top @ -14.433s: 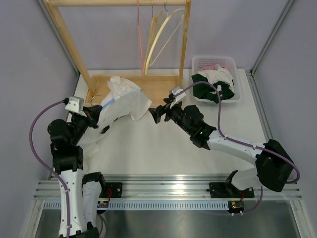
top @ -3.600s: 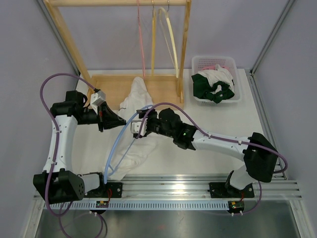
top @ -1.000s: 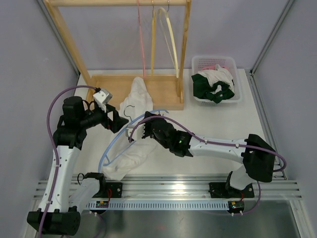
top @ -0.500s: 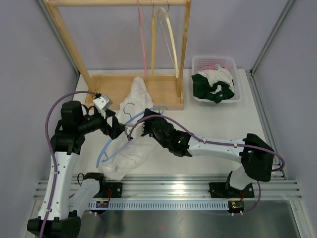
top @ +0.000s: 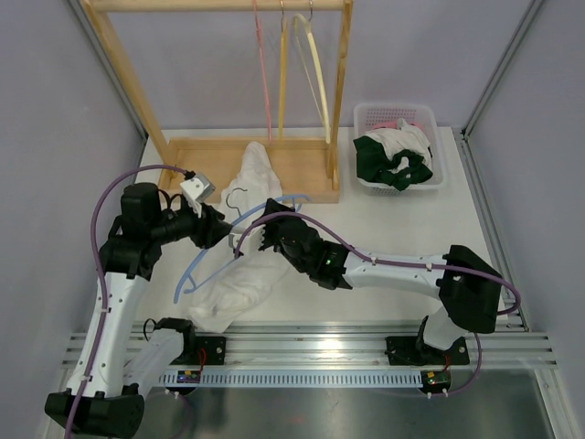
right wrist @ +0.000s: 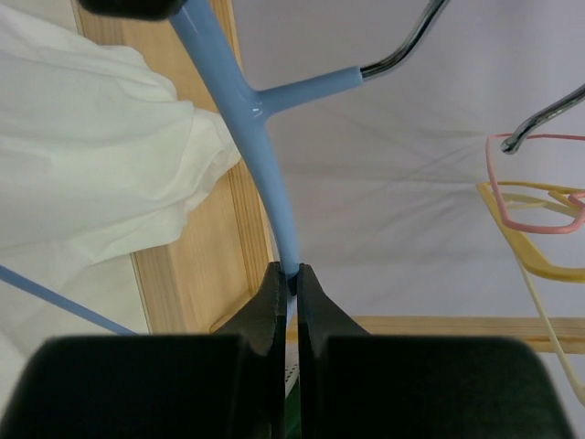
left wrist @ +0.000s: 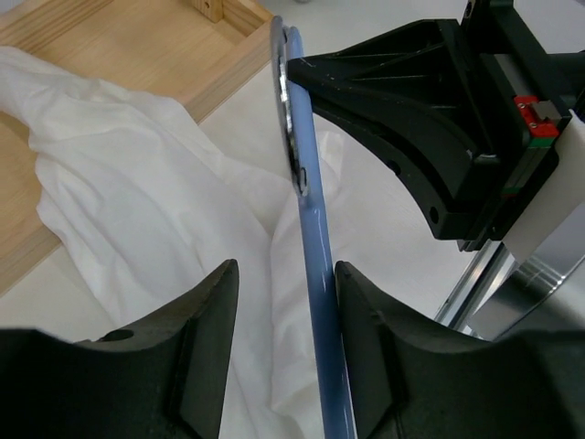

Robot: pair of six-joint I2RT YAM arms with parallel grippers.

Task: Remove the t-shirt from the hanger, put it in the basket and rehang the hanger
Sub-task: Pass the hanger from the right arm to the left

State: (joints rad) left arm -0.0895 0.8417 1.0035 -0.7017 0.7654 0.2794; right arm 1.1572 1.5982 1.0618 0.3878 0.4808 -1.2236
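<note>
The white t-shirt [top: 242, 279] lies crumpled from the wooden rack base down toward the near edge, with the blue hanger [top: 195, 271] held above it. My right gripper [top: 262, 232] is shut on the hanger's arm [right wrist: 265, 146] just below its metal hook [right wrist: 402, 46]. My left gripper [top: 218, 230] straddles the other blue arm [left wrist: 306, 210]. Its jaws stand open [left wrist: 285, 274]; the bar rests against the right finger with a gap on the left. White cloth [left wrist: 137, 183] lies beneath.
The wooden rack [top: 201, 160] stands at the back with a pink hanger [top: 263, 73] and yellow hangers [top: 315, 73] on its rail. A white basket [top: 393, 108] of clothes sits at the back right. Purple cables loop over both arms.
My left gripper's jaws have narrowed around the blue hanger arm and shifted slightly toward the right gripper. The right gripper keeps its hold.
</note>
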